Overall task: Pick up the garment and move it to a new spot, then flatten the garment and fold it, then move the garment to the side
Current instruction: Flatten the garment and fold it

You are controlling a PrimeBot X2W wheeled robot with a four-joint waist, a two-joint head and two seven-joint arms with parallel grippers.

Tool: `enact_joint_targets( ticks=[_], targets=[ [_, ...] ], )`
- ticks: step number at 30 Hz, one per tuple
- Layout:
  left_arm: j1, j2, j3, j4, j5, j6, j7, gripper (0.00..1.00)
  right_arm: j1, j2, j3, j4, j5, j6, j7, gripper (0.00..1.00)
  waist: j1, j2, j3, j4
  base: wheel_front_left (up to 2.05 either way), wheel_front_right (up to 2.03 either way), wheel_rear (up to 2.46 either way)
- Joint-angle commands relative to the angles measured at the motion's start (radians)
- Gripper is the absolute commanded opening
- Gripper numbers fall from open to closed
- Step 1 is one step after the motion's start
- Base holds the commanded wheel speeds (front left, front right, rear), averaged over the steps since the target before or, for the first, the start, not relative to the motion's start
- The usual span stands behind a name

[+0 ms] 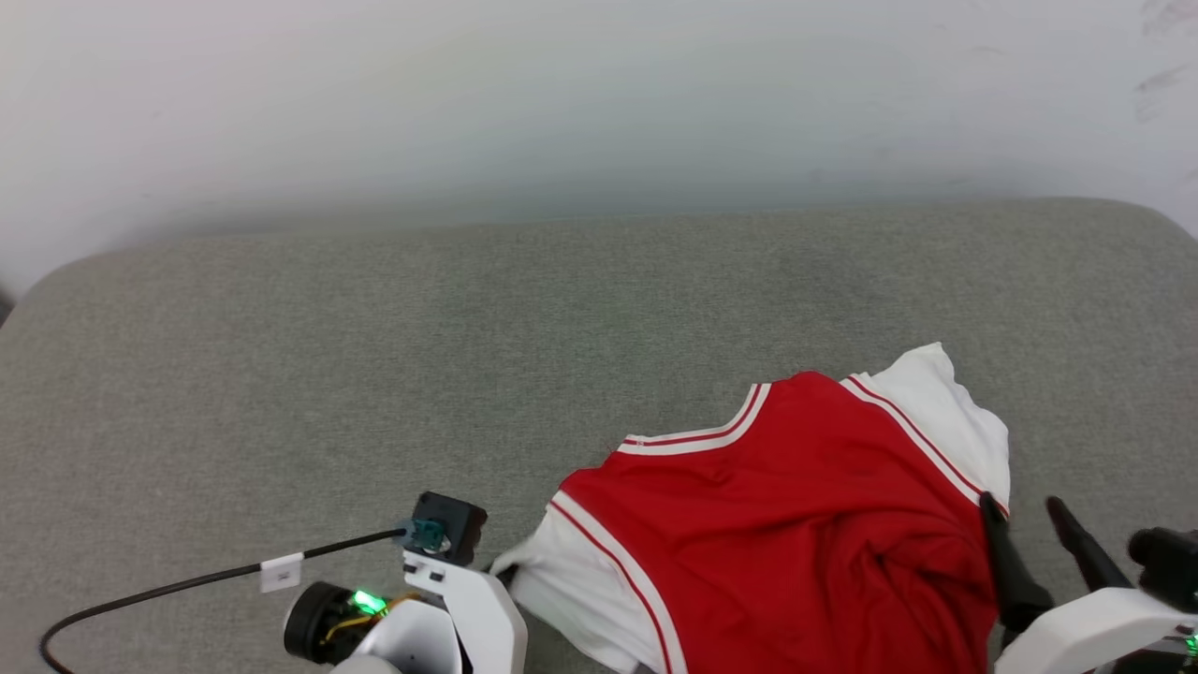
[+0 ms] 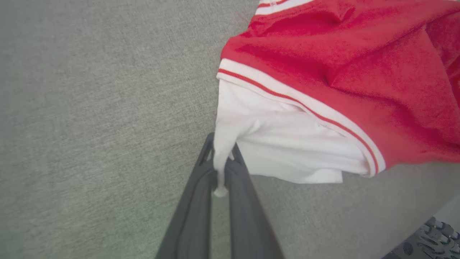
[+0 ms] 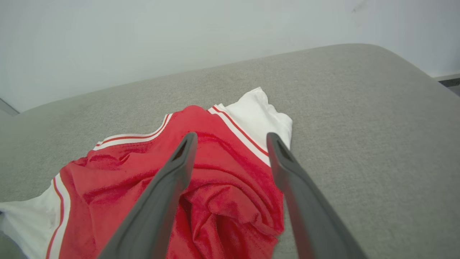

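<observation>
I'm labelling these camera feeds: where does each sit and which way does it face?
Head view: high, looking down at the garment on the grey cushion; left forearm, right gripper at bottom.
Left wrist view: along the left gripper, shut on the garment's white corner.
Right wrist view: along the open right gripper, over red folds.
All share the garment.

The garment (image 1: 796,505) lies on the cushion's (image 1: 374,374) near right part, before the wall (image 1: 562,94). The left gripper (image 2: 222,144) is at its left corner, the right gripper (image 1: 1020,504) over its right edge.
</observation>
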Motion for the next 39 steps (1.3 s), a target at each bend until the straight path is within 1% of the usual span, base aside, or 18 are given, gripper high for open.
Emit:
enact_joint_targets(
  ticks=[1,5,7,12,19,23,29,36,37,38,39],
  targets=[
    [-0.004,-0.002,0.011,-0.010,0.010,0.009,-0.023,0.00,-0.019,-0.011,-0.013,0.013,0.015,0.000,0.010,1.00,0.0000,-0.0001,-0.002,0.010,0.00,0.00,0.00],
    [-0.017,-0.009,0.034,-0.044,0.024,0.035,-0.086,0.00,-0.070,-0.049,-0.071,0.098,0.073,0.000,0.083,1.00,0.0000,-0.0001,0.009,0.024,0.00,0.00,0.00],
    [-0.026,-0.009,0.040,-0.065,0.031,0.040,-0.104,0.00,-0.110,-0.072,-0.096,0.146,0.105,0.000,0.126,1.00,0.0000,-0.0001,0.022,0.029,0.00,0.00,0.00],
    [-0.057,-0.015,0.035,-0.119,0.048,0.043,-0.122,0.00,-0.259,-0.142,-0.138,0.276,0.165,0.000,0.284,1.00,0.0000,-0.0001,0.089,0.046,0.00,0.00,0.00],
    [-0.132,-0.033,0.015,-0.180,0.081,0.030,-0.147,0.00,-0.493,-0.235,-0.122,0.395,0.196,0.000,0.539,1.00,0.0000,-0.0001,0.221,0.100,0.00,0.00,0.00],
    [-0.163,-0.046,0.007,-0.196,0.091,0.026,-0.165,0.00,-0.595,-0.272,-0.097,0.435,0.186,0.000,0.642,1.00,0.0000,-0.0001,0.278,0.129,0.00,0.00,0.00],
    [-0.183,-0.054,-0.009,-0.200,0.098,0.018,-0.168,0.00,-0.692,-0.295,-0.066,0.502,0.174,0.000,0.726,1.00,0.0000,-0.0001,0.340,0.156,0.00,0.00,0.00],
    [-0.190,-0.054,-0.019,-0.187,0.093,0.013,-0.171,0.00,-0.671,-0.257,-0.028,0.618,0.198,0.000,0.822,1.00,0.0000,-0.0001,0.360,0.164,0.00,0.00,0.00],
    [-0.191,-0.054,-0.018,-0.185,0.091,0.013,-0.172,0.00,-0.669,-0.256,-0.022,0.624,0.199,0.000,0.830,0.45,0.0000,-0.0001,0.360,0.164,0.00,0.00,0.00],
    [-0.192,-0.054,-0.017,-0.183,0.089,0.014,-0.173,0.00,-0.669,-0.259,-0.014,0.624,0.196,0.000,0.826,0.00,0.0000,-0.0001,0.360,0.164,0.00,0.00,0.00],
    [-0.191,-0.052,-0.016,-0.179,0.090,0.015,-0.173,0.00,-0.670,-0.258,-0.012,0.629,0.203,0.000,0.828,0.00,0.0000,-0.0001,0.357,0.163,0.00,0.00,0.00]
  ],
)
